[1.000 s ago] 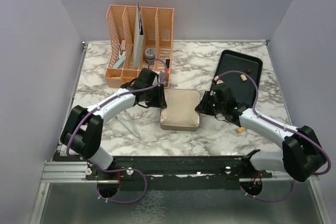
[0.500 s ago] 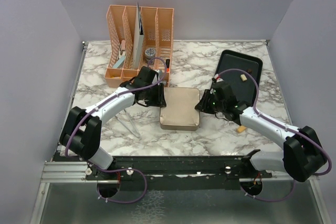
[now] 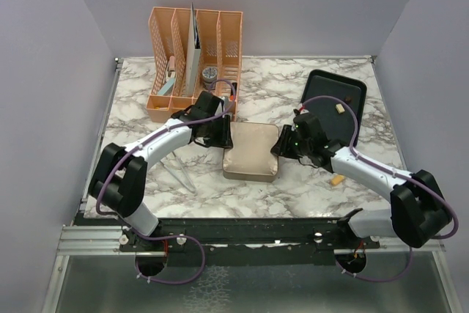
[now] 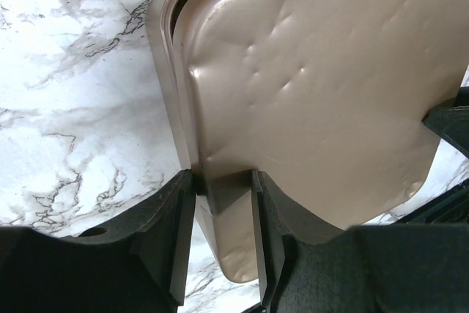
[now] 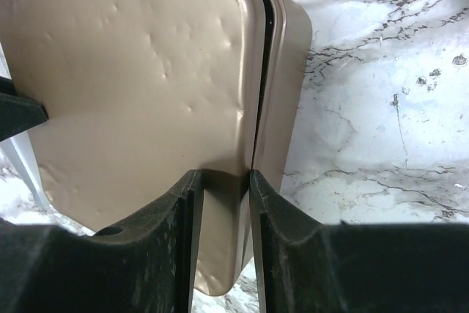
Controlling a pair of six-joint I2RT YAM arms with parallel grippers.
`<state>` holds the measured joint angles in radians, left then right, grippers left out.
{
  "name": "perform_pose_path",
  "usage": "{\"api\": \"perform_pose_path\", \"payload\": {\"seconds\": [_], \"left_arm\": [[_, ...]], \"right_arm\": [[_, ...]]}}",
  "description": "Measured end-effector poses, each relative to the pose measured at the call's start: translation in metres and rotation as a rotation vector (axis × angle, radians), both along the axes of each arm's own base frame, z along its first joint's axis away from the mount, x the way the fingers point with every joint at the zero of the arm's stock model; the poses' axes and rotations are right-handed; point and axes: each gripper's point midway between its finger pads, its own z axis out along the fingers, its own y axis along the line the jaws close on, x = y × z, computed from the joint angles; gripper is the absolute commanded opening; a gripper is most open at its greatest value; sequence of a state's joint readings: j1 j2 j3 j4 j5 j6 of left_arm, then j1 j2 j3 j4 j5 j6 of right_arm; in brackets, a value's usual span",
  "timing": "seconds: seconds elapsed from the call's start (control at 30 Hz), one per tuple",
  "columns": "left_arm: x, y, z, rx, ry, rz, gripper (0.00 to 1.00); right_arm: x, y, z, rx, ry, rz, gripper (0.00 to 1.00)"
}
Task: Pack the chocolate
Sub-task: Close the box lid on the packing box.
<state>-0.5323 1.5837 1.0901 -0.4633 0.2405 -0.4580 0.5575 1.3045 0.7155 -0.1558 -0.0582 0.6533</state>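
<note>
The square gold tin [image 3: 251, 152] lies at the table's middle with its lid on, the lid's rim slightly proud of the base. My left gripper [image 3: 226, 137] is shut on the tin's left edge; in the left wrist view [image 4: 220, 181] the tin [image 4: 315, 93] fills the middle and right. My right gripper [image 3: 282, 144] is shut on the tin's right edge, as the right wrist view shows [image 5: 223, 177] with the tin [image 5: 139, 86]. A cream chocolate [image 3: 339, 108] and a dark one [image 3: 347, 99] lie on the black tray [image 3: 322, 89]. A light brown piece [image 3: 336, 179] lies on the table.
An orange desk organiser [image 3: 194, 56] with papers and small items stands at the back left, close behind my left arm. A thin wire-like shape [image 3: 179, 174] lies on the marble left of the tin. Walls close in the left, right and back sides.
Both grippers have shifted slightly toward the far side along the tin's edges. The tin has barely moved.
</note>
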Motion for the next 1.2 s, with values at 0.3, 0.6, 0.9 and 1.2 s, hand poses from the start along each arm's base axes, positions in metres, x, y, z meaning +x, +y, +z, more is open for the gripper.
{"api": "perform_pose_path", "payload": {"seconds": [0.3, 0.6, 0.9, 1.2], "left_arm": [[0.005, -0.004, -0.011, 0.015, 0.01, -0.01, 0.45], [0.008, -0.007, -0.012, 0.026, -0.015, -0.015, 0.51], [0.017, -0.008, -0.004, 0.03, -0.054, -0.022, 0.5], [0.019, -0.009, -0.001, 0.031, -0.073, -0.038, 0.47]], "right_arm": [[0.005, -0.001, -0.007, -0.027, -0.008, -0.011, 0.45], [0.013, -0.002, 0.0, -0.044, -0.051, -0.019, 0.54], [0.022, -0.003, 0.009, -0.054, -0.085, -0.037, 0.51], [0.024, -0.008, 0.007, -0.079, -0.091, -0.053, 0.43]]}}
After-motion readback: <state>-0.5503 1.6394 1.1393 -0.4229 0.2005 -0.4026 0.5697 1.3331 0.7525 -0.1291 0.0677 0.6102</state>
